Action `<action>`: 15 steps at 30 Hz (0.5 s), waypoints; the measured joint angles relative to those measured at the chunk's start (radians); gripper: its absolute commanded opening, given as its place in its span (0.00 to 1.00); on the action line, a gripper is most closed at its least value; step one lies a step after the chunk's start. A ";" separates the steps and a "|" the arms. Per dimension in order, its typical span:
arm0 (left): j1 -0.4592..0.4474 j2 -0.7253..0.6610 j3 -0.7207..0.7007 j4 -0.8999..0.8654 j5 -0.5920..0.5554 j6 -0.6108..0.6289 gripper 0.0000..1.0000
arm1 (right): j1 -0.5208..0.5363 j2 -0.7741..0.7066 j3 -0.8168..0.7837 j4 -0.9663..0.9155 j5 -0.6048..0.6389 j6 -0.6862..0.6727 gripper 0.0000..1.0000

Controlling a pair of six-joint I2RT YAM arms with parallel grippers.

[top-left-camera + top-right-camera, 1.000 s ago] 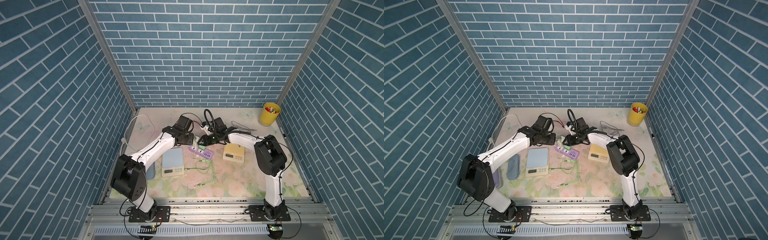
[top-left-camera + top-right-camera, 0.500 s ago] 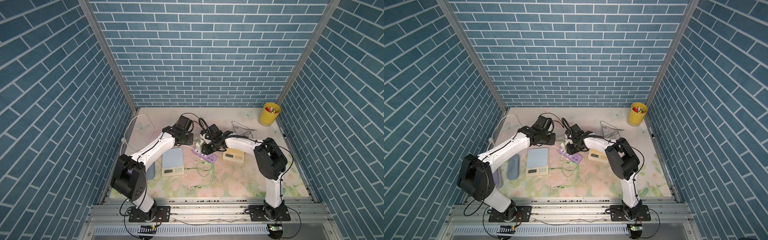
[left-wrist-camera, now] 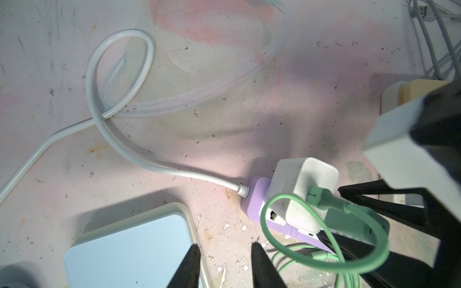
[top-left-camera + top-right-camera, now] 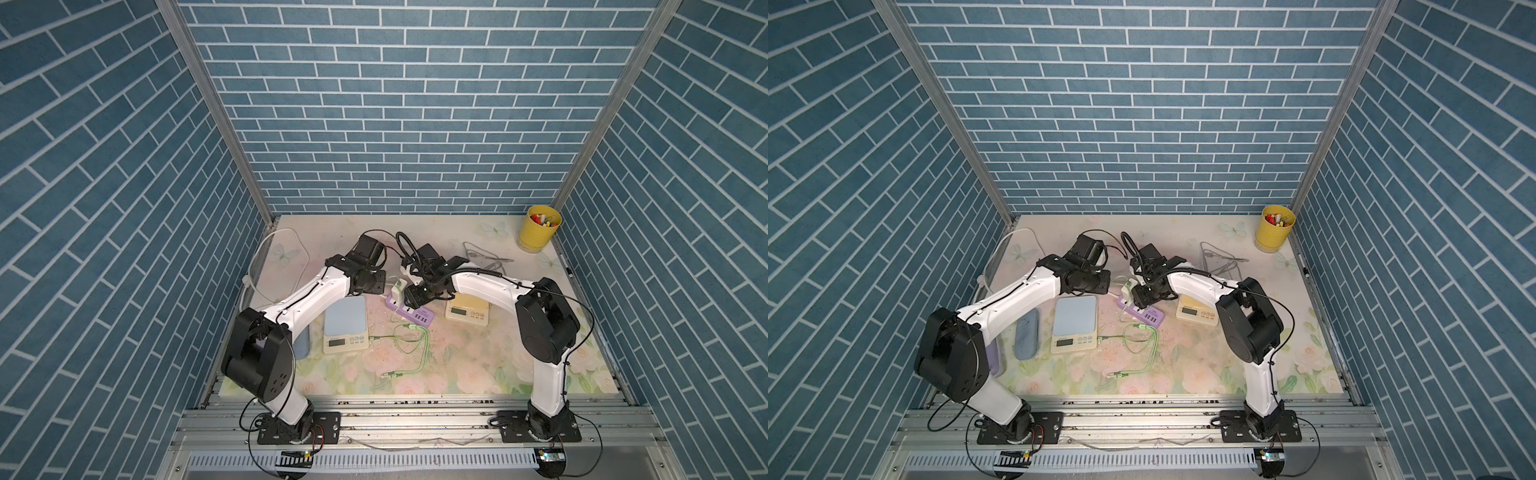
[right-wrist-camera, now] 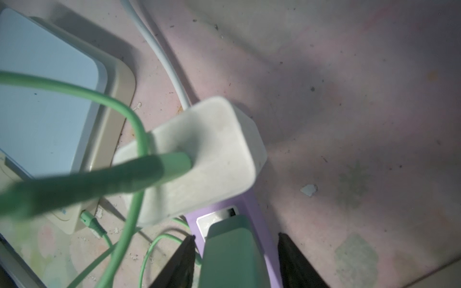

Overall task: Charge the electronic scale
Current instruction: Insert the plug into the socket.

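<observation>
- Left gripper (image 3: 224, 250): jaws apart, empty, above bare floral mat (image 3: 224, 119) between blue-topped cream electronic scale (image 3: 124, 249) edge and purple plastic power strip (image 3: 257, 197).
- Right gripper (image 5: 235, 240): jaws apart, straddling the strip's edges, just beside white cube charger (image 5: 199, 159).

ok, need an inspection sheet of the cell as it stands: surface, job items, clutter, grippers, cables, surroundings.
Surface: floral mat, scuffed, white crumbs.
Job's things: blue-topped scale; white charger tilted on purple power strip, seating unclear.
Clutter: yellow-topped scale, yellow cup, blue-grey pouch.
Grippers: left gripper open, empty, by the blue-topped scale; right gripper open, straddling the power strip.
Cables: green cable runs from charger to blue-topped scale's side, spare ends loose; white cord feeds the strip; grey cable at the back.
Surroundings: blue brick-pattern walls; metal frame posts and rails.
</observation>
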 measured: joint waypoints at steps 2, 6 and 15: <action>0.000 0.000 0.000 0.000 0.000 0.000 0.37 | 0.000 -0.013 0.000 -0.007 0.000 0.000 0.54; 0.000 0.000 -0.001 0.000 0.000 0.000 0.37 | 0.000 -0.019 0.000 -0.022 0.000 -0.003 0.51; 0.000 0.000 -0.003 -0.001 -0.004 0.001 0.37 | 0.000 -0.019 0.000 -0.078 0.005 -0.032 0.23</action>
